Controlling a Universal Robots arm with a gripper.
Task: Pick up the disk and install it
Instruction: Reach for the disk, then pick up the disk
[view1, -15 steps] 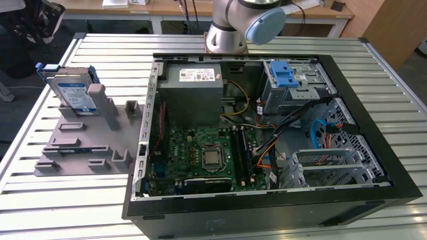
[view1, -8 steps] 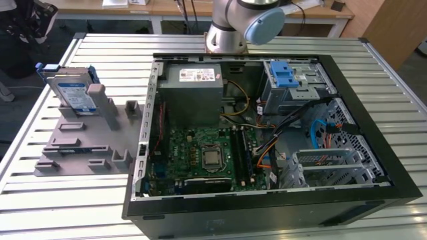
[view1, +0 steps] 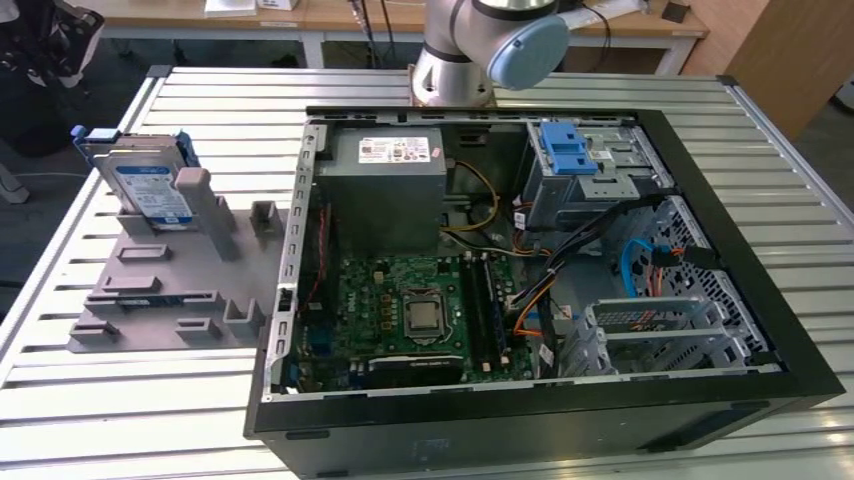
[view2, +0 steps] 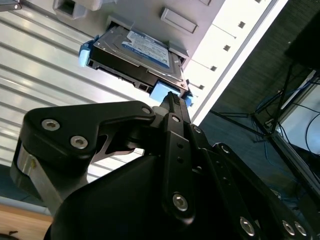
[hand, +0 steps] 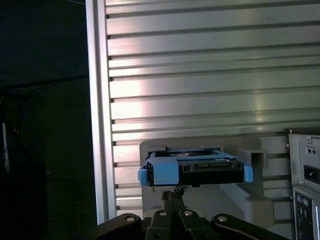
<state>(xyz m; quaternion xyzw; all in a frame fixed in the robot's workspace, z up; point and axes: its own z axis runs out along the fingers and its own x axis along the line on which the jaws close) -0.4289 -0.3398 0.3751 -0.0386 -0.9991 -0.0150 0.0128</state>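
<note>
The disk (view1: 144, 186) is standing on edge in the far end of a grey slotted stand (view1: 160, 285), which is lying on the slatted metal table (view1: 147, 400) close to the edge at the exterior view's left. Its blue carrier frame is wrapping around the silver body, and the labelled face is showing.

In both wrist views the gripper (view2: 173, 98) (hand: 174, 193) is pointing at the disk (view2: 145, 52) (hand: 195, 167) with its two fingers pressed together and nothing between them. The tip is sitting some way off a blue tab of the frame; it is not touching.

The open computer case (view1: 534, 425) is lying flat in the middle of the table, well apart from the disk. Inside it, at the far corner on the exterior view's right, a grey drive cage (view1: 607, 185) is carrying a blue latch (view1: 574, 155). The arm (view1: 474, 45) is rising behind the case at the table's far edge.
</note>
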